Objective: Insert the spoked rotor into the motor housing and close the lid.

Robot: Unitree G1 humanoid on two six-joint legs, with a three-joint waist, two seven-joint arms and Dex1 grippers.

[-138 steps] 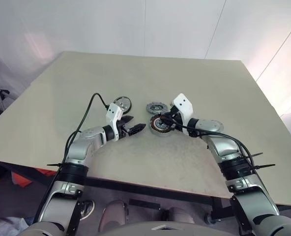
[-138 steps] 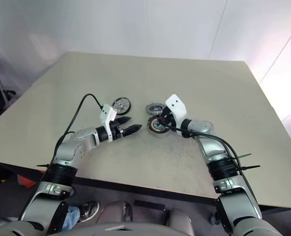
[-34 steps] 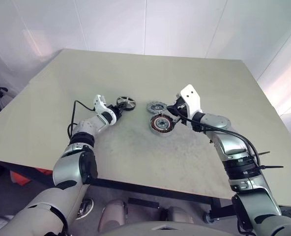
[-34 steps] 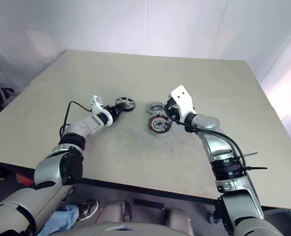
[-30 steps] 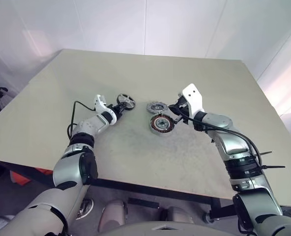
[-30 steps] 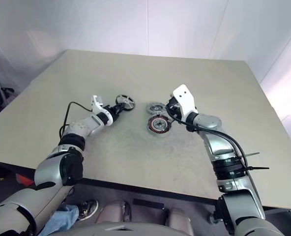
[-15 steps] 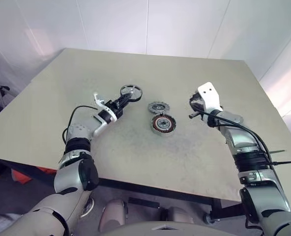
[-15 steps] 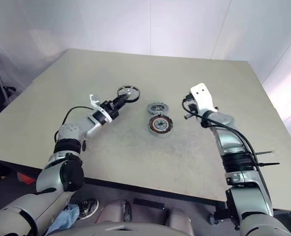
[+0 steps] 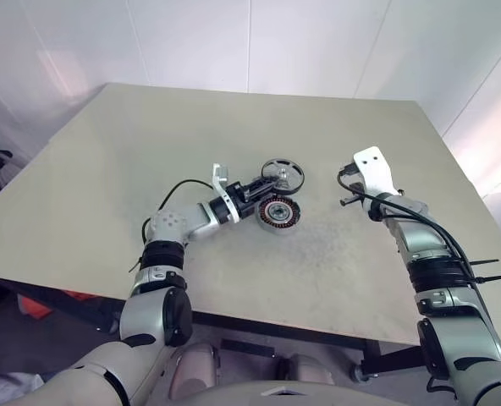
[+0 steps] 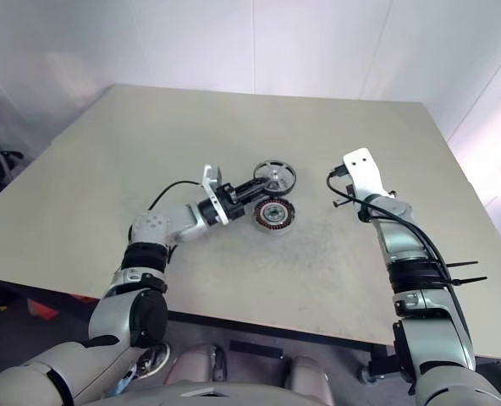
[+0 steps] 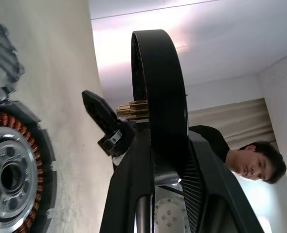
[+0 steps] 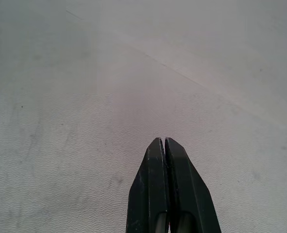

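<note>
Holding: left gripper (image 9: 265, 185) has its two black fingers clamped narrow on the rim of the spoked rotor (image 9: 283, 175), so that claw's got the part.
Rotor pose: up off the table (image 9: 233, 127), held roughly flat rather than on edge. Dark rim, light spokes and hub facing the head camera. The left wrist view sees it edge-on.
Rotor spot: just past the far side of the motor housing (image 9: 278, 213), a bit to the right of it, not in it yet.
Housing: lying flat on the table, open side up, copper windings in a ring round the centre, nothing inside.
Lid (image 11: 2, 60): grey piece lying on the table right beside the housing, at the edge of the left wrist view. Can't make out much more of it.
Right gripper (image 12: 165, 141): fingers pressed tight together, holding nothing, over bare tabletop well off to the right of the housing.
Background: a person (image 11: 254, 161) shows past the rotor in the left wrist view.
</note>
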